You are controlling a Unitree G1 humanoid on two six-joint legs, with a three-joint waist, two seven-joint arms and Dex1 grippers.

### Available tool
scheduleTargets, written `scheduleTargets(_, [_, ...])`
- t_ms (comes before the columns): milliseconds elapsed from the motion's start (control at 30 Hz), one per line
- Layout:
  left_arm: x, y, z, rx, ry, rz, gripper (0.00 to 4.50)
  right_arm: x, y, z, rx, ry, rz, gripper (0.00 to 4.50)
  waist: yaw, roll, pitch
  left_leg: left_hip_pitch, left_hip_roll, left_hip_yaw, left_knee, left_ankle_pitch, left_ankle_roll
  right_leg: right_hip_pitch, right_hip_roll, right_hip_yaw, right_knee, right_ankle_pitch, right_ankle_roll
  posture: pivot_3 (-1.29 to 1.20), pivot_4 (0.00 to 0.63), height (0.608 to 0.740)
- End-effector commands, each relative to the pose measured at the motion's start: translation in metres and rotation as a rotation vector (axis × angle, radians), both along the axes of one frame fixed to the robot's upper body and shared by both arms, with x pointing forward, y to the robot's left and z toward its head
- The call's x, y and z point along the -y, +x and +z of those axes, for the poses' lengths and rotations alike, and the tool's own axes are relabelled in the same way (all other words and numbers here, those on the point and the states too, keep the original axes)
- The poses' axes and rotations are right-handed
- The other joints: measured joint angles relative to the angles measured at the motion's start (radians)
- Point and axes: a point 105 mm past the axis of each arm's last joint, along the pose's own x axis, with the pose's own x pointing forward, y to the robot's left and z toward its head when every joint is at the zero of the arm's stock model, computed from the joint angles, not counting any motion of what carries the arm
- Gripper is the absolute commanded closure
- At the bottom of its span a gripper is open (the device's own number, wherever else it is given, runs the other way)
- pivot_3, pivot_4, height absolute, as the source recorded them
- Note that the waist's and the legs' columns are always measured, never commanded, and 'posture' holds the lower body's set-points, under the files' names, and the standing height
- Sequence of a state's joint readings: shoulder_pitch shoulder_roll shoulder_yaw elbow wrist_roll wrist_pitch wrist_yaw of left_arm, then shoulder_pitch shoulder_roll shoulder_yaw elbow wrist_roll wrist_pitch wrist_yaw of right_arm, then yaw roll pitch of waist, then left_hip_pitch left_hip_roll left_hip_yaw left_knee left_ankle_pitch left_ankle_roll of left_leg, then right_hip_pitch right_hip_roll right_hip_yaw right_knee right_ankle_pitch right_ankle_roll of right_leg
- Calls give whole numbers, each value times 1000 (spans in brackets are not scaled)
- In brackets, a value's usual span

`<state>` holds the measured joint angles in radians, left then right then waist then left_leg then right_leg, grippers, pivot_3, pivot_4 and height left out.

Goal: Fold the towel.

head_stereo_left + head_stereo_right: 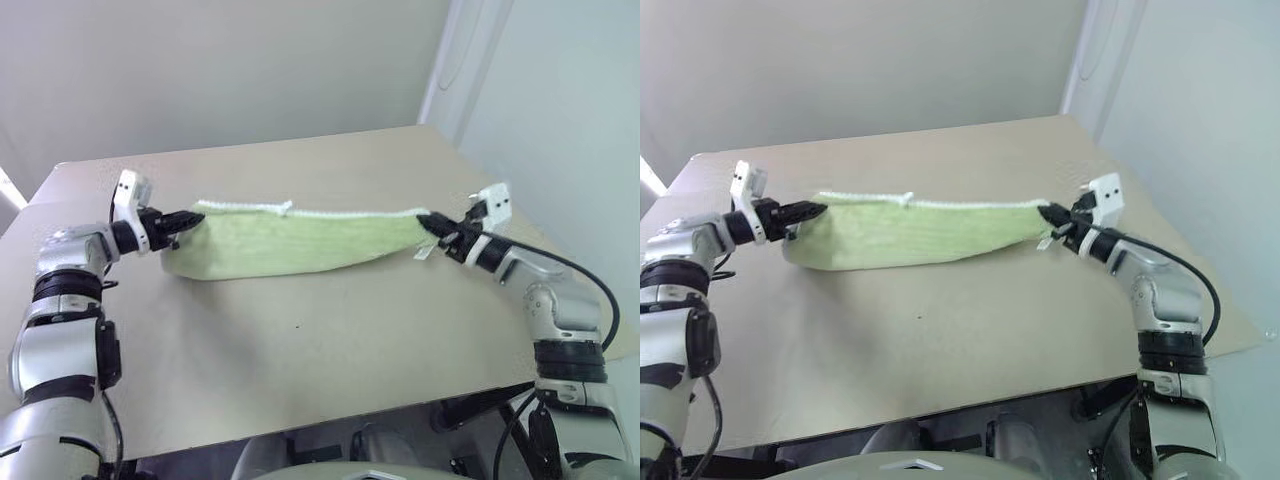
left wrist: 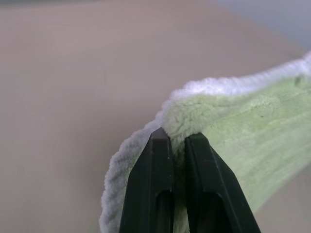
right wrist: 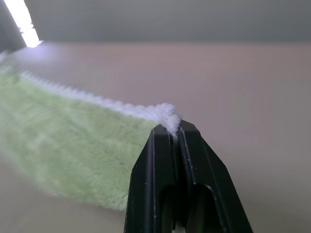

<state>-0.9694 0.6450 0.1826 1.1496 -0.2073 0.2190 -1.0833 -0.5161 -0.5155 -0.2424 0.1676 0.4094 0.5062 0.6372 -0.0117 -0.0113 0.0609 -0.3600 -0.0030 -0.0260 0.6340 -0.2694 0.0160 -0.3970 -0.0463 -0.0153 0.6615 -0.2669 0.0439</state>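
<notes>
Left eye view, mid-frame: your left gripper (image 1: 197,216) pinches one corner of the towel (image 1: 300,243), which stretches rightward above the table (image 1: 330,340), its lower edge sagging, to your right gripper (image 1: 424,221), clamped on the opposite corner.

arms: silver-grey metal segments with black joint bands | left gripper (image 1: 192,217): two tapered black fingers, white camera block on wrist | right gripper (image 1: 428,222): same black fingers, white block | black cable looping along right forearm, right of frame
</notes>
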Motion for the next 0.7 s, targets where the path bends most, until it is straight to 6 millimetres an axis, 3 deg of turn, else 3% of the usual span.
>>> scheduleTargets(33, [11,22,30,139,14,84,4121,39,15,45,158,17,-184,4500,0,0,0,0,0,0,0,0,0,0,0,0,0,0,0,0,0,740])
scheduleTargets(267, [43,52,71,311,-37,234,4121,82,38,76,284,-2,-391,4500,-7,-2,1,0,0,3,-3,0,0,-3,1,4,-1,0,0,0,0,740])
scheduleTargets(367, [57,51,76,358,2,159,4121,86,37,80,318,-33,-369,4500,-6,-2,1,-4,0,6,-3,0,0,-7,1,6,0,0,0,0,0,740])
scheduleTargets(500, [58,35,61,297,24,-36,4121,77,16,61,279,-102,-209,4500,-7,-2,1,-7,0,7,-3,0,0,-9,2,6,-1,0,0,0,0,740])
scheduleTargets(700, [31,0,31,151,30,-218,4121,55,-39,9,129,-126,17,4500,-10,-2,1,-10,0,7,-2,0,0,-13,2,6,1,0,0,0,0,740])
